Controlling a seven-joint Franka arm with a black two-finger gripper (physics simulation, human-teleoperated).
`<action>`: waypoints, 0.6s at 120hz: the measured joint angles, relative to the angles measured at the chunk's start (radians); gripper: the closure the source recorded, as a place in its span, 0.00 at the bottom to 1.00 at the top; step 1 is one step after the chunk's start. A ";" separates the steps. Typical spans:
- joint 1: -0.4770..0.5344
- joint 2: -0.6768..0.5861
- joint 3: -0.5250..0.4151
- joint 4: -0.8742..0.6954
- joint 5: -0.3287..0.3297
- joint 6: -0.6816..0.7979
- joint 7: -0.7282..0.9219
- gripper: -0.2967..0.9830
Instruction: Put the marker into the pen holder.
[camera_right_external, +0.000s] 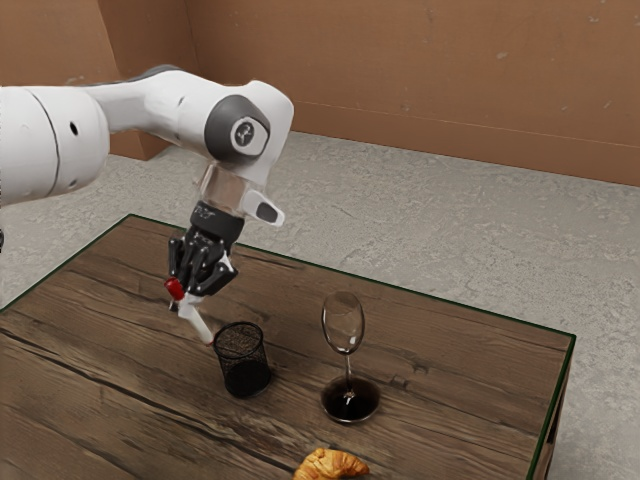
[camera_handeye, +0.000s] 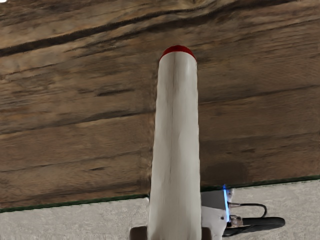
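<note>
In the exterior view my gripper is shut on the marker, beside and above the pen holder. The marker slants, its red cap at the upper left and its white body running down toward the exterior view's right. Its lower end is close to the rim of the black mesh pen holder; whether they touch, I cannot tell. In the wrist view the marker extends from between the two fingertips of my gripper, its red-tipped end farthest from them.
A wine glass stands beside the pen holder, toward the exterior view's right. A croissant lies at that view's lower edge. The wooden table ends at a green-edged border, with grey floor beyond.
</note>
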 joint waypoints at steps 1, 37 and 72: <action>-0.001 0.000 0.000 0.000 0.000 -0.006 -0.001 0.85; 0.024 0.192 -0.026 0.176 -0.008 -0.086 -0.007 0.84; 0.063 0.266 -0.049 0.227 -0.013 -0.006 0.013 0.80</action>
